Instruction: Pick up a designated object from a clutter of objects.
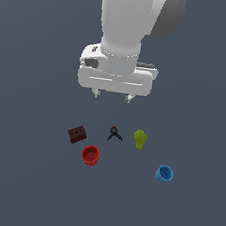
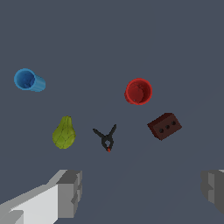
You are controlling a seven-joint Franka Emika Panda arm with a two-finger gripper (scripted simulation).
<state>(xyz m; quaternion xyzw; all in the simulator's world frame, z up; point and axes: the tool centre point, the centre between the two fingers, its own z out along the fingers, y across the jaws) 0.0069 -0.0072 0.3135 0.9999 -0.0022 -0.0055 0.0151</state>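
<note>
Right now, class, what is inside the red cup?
Nothing shows inside the red cup: the wrist view looks into its mouth and sees only its red inner wall and floor. Its underside is hidden.

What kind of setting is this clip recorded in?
Most likely a simulated bench: a flat, featureless grey surface, five small things scattered on it, among them a tiny black clamp and a red cup, with the white open gripper above.

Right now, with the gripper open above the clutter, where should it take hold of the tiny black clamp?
Probably from straight above: the gripper hangs open over the black clamp, which lies flat, clear of its neighbours. Close on the narrow body near the red spot, not the splayed legs, which spread wide.
</note>
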